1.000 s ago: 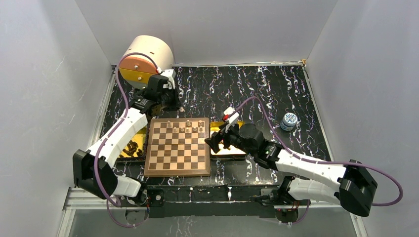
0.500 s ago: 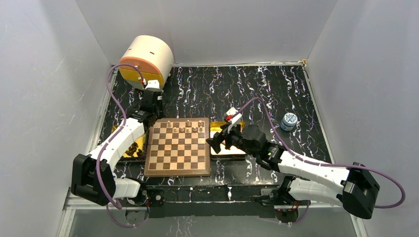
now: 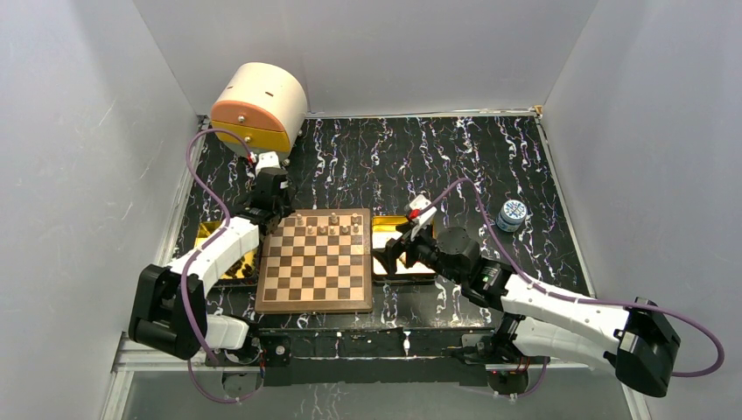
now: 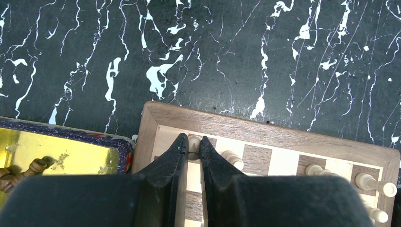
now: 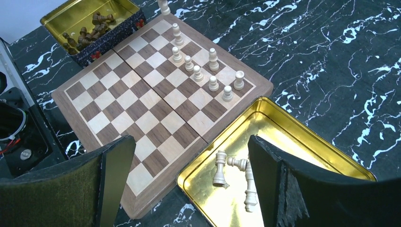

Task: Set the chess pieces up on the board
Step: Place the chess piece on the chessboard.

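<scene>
"Black tabletop (image 3: 455,157) veined with white, was it? And where did the board lie?"

"The board (image 3: 317,261) lay flat near the arm bases, between two gold trays. Light chess pieces (image 5: 197,73) stood in two short rows along its far edge, and the rest of its squares were bare."

"What was the left tool doing?"

"The left tool (image 4: 192,141) reached over the board's far left corner. Its fingers (image 4: 175,153) were drawn in narrow, one on each side of a pale piece (image 4: 194,144) that stood upright between the tips. Whether that piece touched the square below could not be told."

"And the right tool?"

"The right tool (image 5: 189,146) hung above the near end of the right tray (image 5: 293,142), just beside the board's right edge. Its fingers were spread wide and gripped no piece. Three fallen pieces (image 5: 236,162) lay on their sides in that tray, close together."

"The other tray?"

"The left tray (image 5: 71,14) held a heap of dark pieces (image 5: 87,33)."

"Anything else?"

"A cream and orange drum (image 3: 258,103) sat at the far left corner, and a blue-lidded jar (image 3: 512,213) stood well apart on the right."
</scene>
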